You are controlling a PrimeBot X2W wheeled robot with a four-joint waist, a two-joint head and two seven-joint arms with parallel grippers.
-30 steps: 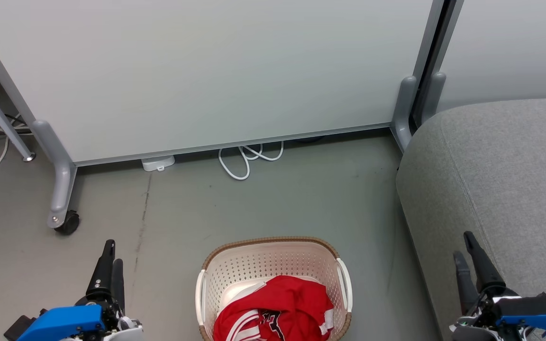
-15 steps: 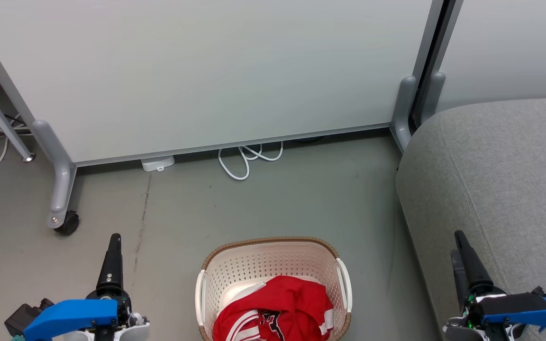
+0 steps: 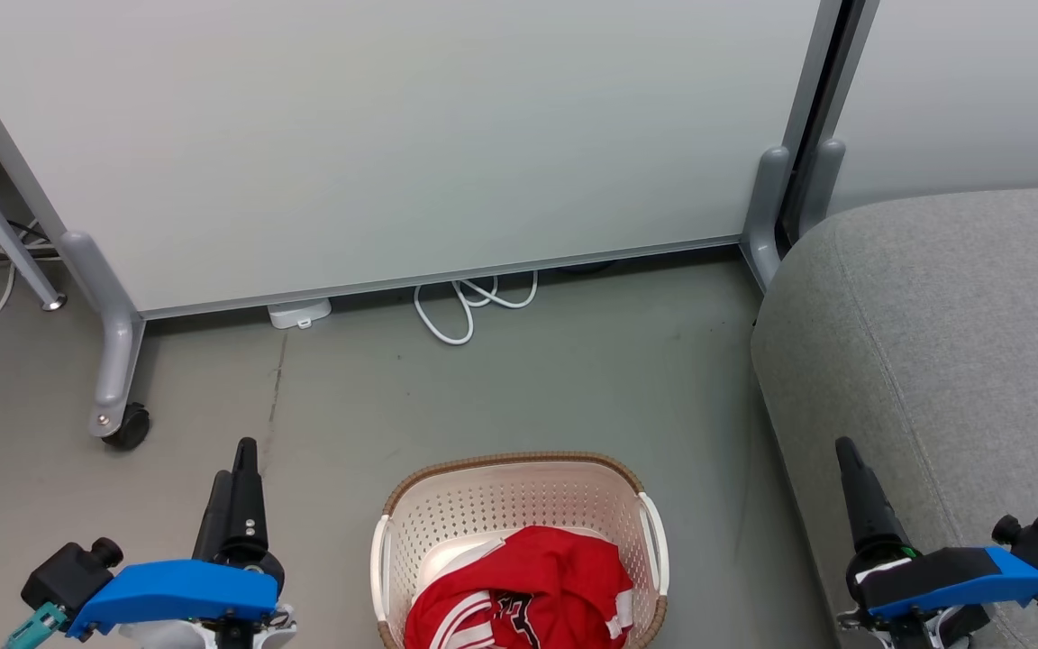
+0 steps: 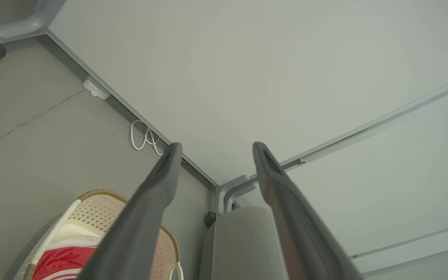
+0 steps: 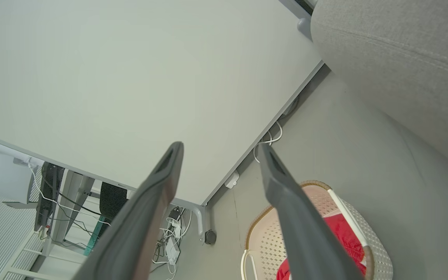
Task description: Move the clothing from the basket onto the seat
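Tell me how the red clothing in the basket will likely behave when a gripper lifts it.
The clothing lies crumpled in soft folds in the basket, so it is probably floppy and would drape from a pinch. It looks like thin fabric, likely light. Bunched layers might lift together.

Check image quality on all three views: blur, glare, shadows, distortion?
Head view: evenly lit, sharp, no glare; only faint soft shadows beside the basket and seat. Left wrist view: wide-angle, scene tilted, left fingers loom large and splayed by perspective. Right wrist view: same tilt and stretch on the right fingers; seat weave crisp.
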